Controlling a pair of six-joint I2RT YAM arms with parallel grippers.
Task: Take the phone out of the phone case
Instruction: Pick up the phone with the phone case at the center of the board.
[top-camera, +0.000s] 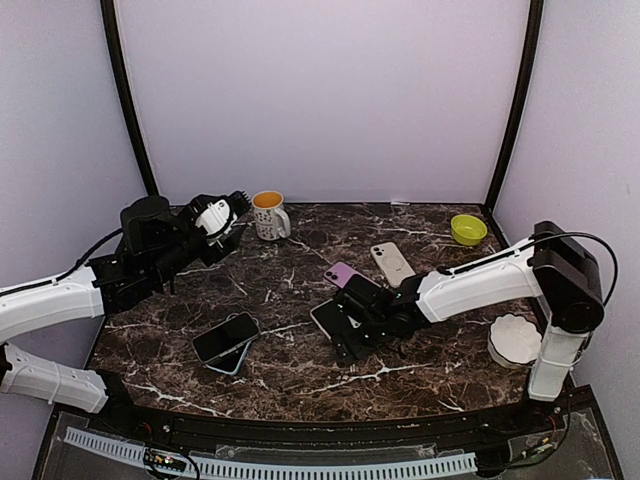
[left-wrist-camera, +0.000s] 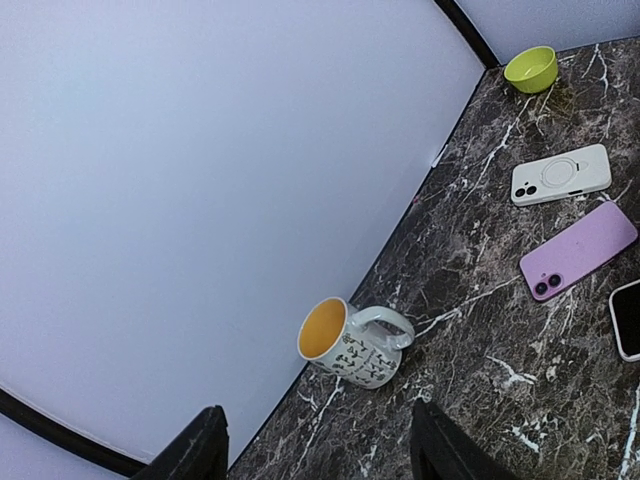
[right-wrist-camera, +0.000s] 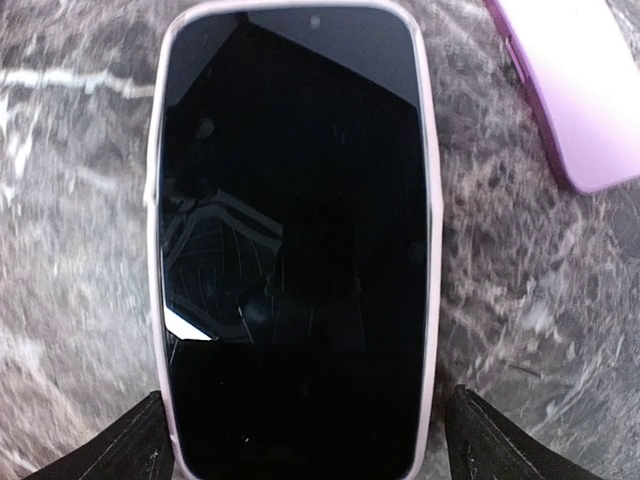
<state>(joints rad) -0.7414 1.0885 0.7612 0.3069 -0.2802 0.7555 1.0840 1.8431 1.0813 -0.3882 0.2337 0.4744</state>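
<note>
A phone with a dark screen lies face up in a pale pink case (right-wrist-camera: 295, 230) on the marble table (top-camera: 300, 380), near the middle (top-camera: 325, 317). My right gripper (top-camera: 352, 325) is low over its near end. In the right wrist view the gripper (right-wrist-camera: 305, 440) is open, with one finger on each side of the cased phone. The left finger is at the case's edge and the right finger is a little apart from it. My left gripper (top-camera: 232, 205) is raised at the back left, open and empty (left-wrist-camera: 320, 450).
A purple-cased phone (top-camera: 343, 272) and a white-cased phone (top-camera: 393, 262) lie face down behind the right gripper. Another phone (top-camera: 226, 340) lies at the front left. A mug (top-camera: 268, 214) stands at the back, a green bowl (top-camera: 467, 229) at the back right, and a white round object (top-camera: 514, 339) at the right.
</note>
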